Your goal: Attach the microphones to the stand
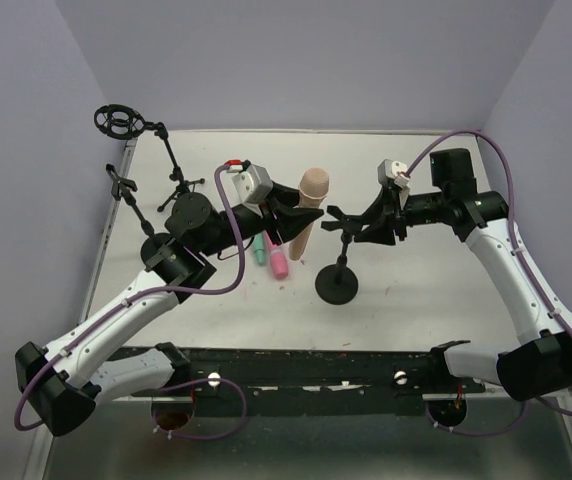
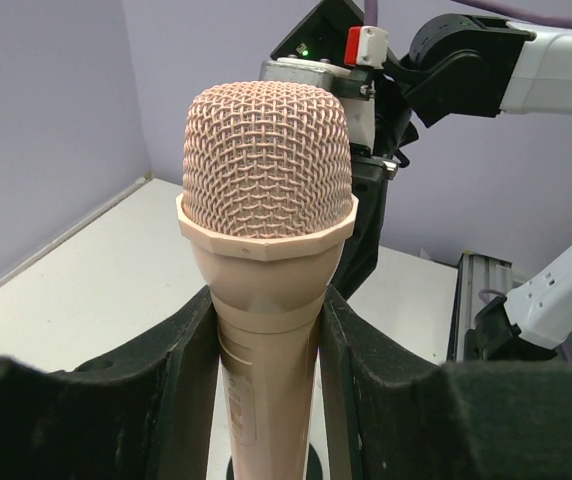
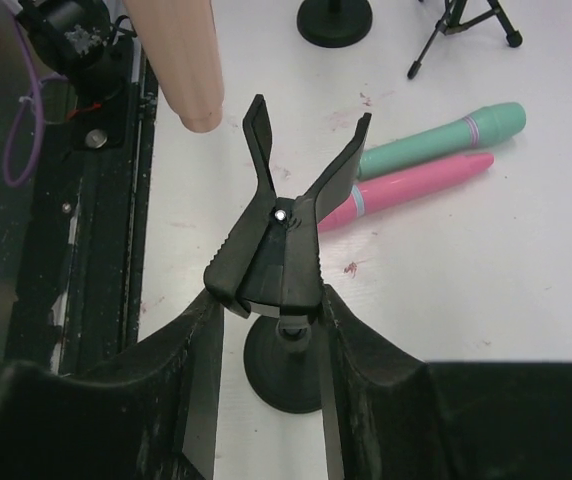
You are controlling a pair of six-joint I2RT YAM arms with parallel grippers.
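Note:
My left gripper [image 1: 288, 216] is shut on the peach microphone [image 1: 307, 212] and holds it upright above the table; in the left wrist view [image 2: 266, 330] its mesh head [image 2: 267, 160] rises above the jaws. My right gripper [image 1: 366, 222] is part open around the black clip [image 3: 281, 245] of the round-based stand [image 1: 338, 282], and the clip's prongs stand open. The peach microphone's bottom end [image 3: 181, 60] hangs just left of the clip. The teal-green microphone [image 3: 441, 138] and the pink microphone [image 3: 406, 188] lie side by side on the table.
Two more stands are at the back left: a tripod with a ring shock mount [image 1: 118, 121] and a clip stand [image 1: 126, 195]. The table's front rail [image 1: 296, 368] runs between the arm bases. Purple walls enclose the table.

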